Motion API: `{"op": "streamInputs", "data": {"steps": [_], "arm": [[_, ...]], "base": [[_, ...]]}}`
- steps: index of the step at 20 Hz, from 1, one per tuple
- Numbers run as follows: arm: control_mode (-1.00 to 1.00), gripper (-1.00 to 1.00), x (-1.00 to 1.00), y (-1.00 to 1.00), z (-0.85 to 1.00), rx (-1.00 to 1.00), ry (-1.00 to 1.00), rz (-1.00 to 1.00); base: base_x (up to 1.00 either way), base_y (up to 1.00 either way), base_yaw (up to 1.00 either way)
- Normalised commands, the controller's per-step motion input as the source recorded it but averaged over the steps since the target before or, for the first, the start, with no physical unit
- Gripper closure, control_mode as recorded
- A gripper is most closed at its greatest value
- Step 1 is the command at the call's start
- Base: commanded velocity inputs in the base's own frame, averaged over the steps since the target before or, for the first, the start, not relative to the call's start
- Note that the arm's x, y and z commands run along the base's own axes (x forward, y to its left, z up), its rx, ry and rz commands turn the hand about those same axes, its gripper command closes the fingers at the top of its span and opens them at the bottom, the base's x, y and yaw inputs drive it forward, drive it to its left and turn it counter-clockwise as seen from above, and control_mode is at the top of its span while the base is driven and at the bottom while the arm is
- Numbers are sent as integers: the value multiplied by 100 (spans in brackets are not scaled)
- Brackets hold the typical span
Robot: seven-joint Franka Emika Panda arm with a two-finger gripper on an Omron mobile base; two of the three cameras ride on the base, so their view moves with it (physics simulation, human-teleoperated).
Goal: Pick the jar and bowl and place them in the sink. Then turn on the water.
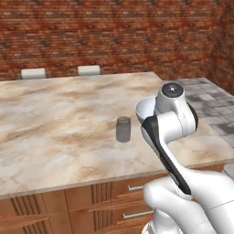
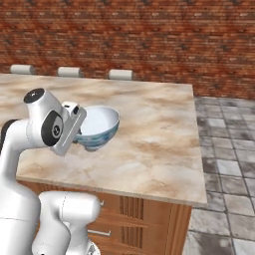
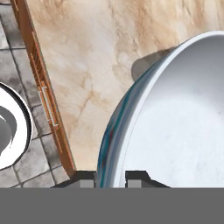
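Hand view: the round, glossy pale blue-white bowl (image 3: 175, 122) is pinched at its rim by the gripper (image 3: 111, 179) above the marble counter (image 1: 59, 119); the grey translucent jar (image 1: 123, 129) is left standing there; nothing is yet sunk.

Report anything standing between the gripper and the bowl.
Nothing does: the gripper is already shut on the bowl, its fingertips straddling the rim. The jar stands apart on the counter, off to the side.
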Motion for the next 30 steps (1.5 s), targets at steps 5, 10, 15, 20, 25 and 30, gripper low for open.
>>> {"op": "streamInputs", "data": {"steps": [5, 10, 15, 20, 25, 30], "arm": [[100, 100, 0, 0, 0, 0, 0, 0], [100, 100, 0, 0, 0, 0, 0, 0], [100, 100, 0, 0, 0, 0, 0, 0], [100, 100, 0, 0, 0, 0, 0, 0], [100, 100, 0, 0, 0, 0, 0, 0], [100, 100, 0, 0, 0, 0, 0, 0]], "base": [[-45, -15, -23], [-31, -6, -35], [-4, 0, -42], [0, 0, -49], [0, 0, -54], [0, -9, -53]]}}
